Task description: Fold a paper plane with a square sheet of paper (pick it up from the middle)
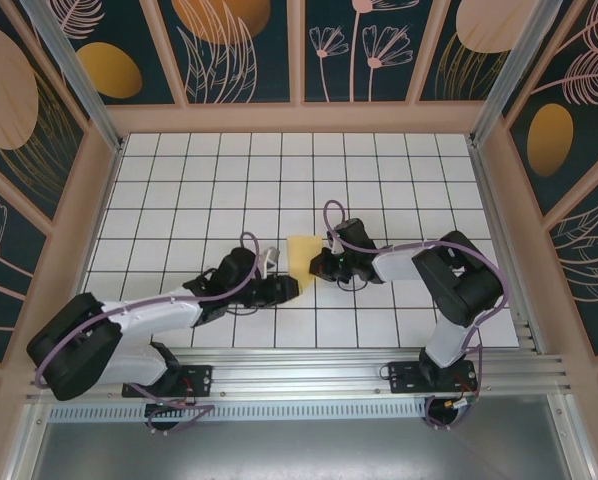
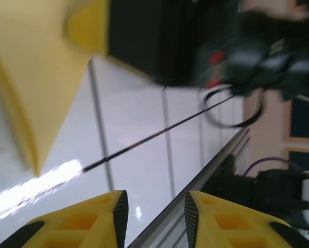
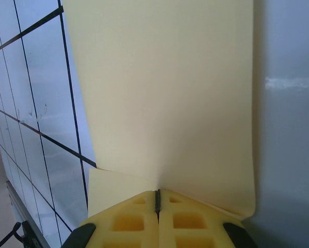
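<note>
White links (image 1: 149, 318), black joints (image 1: 469, 280), purple cables (image 1: 327, 212), yellow black-tipped tool fingers (image 2: 82, 222)

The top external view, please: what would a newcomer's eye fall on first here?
The pale-yellow sheet of thin paper stands out at the middle of the white grid-tiled table, framed by dark floral wall panels. The right gripper is pinched shut on its edge, while the left gripper hangs open just beside it, holding nothing.
</note>
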Available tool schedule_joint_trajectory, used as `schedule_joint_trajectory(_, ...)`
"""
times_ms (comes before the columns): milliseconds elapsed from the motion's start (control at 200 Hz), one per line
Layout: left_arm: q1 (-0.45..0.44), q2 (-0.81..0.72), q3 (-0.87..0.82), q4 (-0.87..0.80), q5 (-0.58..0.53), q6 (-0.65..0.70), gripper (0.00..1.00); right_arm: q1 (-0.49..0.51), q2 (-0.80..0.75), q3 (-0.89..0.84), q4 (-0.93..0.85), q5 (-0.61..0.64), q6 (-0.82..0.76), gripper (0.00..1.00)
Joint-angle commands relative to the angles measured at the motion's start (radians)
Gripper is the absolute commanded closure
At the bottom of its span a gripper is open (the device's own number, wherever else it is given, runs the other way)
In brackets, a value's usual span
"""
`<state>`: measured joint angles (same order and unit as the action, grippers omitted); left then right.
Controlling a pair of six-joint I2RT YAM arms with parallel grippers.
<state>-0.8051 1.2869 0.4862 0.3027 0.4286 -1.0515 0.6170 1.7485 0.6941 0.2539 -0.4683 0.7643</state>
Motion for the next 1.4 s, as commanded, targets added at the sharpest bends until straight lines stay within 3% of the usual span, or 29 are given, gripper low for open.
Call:
schedule_joint_trajectory(0,0.031,0.014,0.077,-0.063,-0.065,0.024,0.61,0.006,0.084,-0.028,-0.146,0.158,-0.027,0.95)
schedule_joint_trajectory(200,0.035,0.232,0.156,0.077,0.017,-0.004,0.65,0.01,0.087,-0.015,-0.153,0.157,-0.028,0.96)
schedule_joint_trajectory(450,0.038,0.376,0.207,0.102,-0.008,-0.004,0.67,0.015,0.076,-0.018,-0.158,0.161,-0.026,0.95)
schedule_joint_trajectory(721,0.038,0.453,0.133,0.164,0.028,-0.022,0.69,0.015,0.072,-0.02,-0.16,0.162,-0.023,0.95)
schedule_joint_trajectory(1236,0.038,0.482,0.043,0.045,-0.091,0.051,0.76,0.013,0.039,0.036,-0.196,0.161,-0.041,0.93)
schedule_joint_trajectory(1396,0.038,0.459,0.032,0.037,-0.103,0.061,0.81,0.004,-0.042,0.041,-0.2,0.151,-0.06,0.9)
